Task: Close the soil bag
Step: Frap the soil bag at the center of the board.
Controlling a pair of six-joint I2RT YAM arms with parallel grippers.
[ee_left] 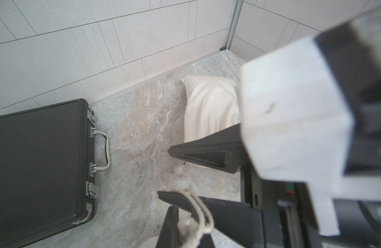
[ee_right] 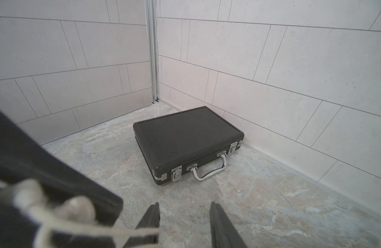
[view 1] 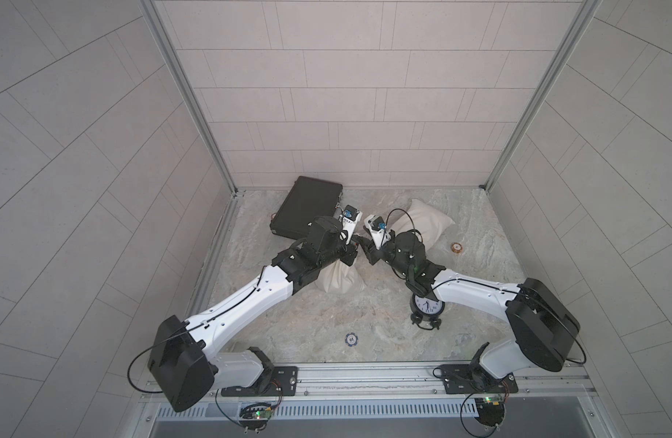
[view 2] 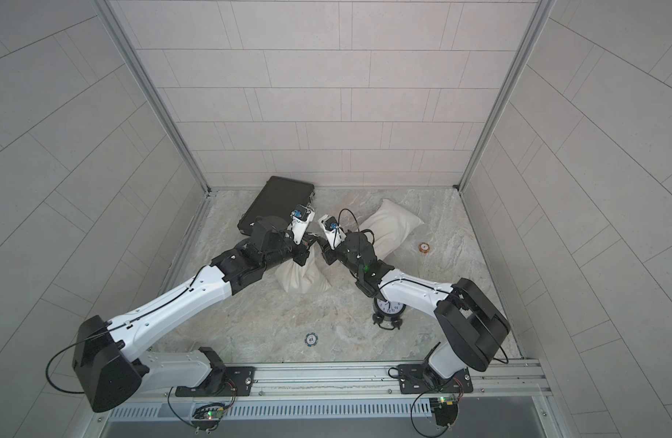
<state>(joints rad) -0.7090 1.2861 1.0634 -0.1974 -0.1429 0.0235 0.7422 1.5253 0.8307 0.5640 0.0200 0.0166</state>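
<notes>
Where writing can be read, it is the "10" on the blue poker chip (view 1: 351,338) near the front of the table (view 1: 319,314) and the numerals on the dial of the black alarm clock (view 1: 427,306); both items appear in the top views only. The soil bag (view 1: 340,282) sits at mid-table beneath the left wrist, its neck hidden in both top views. Both wrist views show the drawstring (ee_left: 201,209); the left wrist view shows it, with its knot, clamped in the closed left hand (ee_left: 185,229). The right hand (ee_right: 184,206) stands partly open, jaws apart, with the drawstring lying across one finger (ee_right: 149,223). The black case (ee_right: 185,139) lies near the back wall, and a second cloth bag (ee_left: 209,107), seen in the left wrist view but not the right, lies beside the right arm.
</notes>
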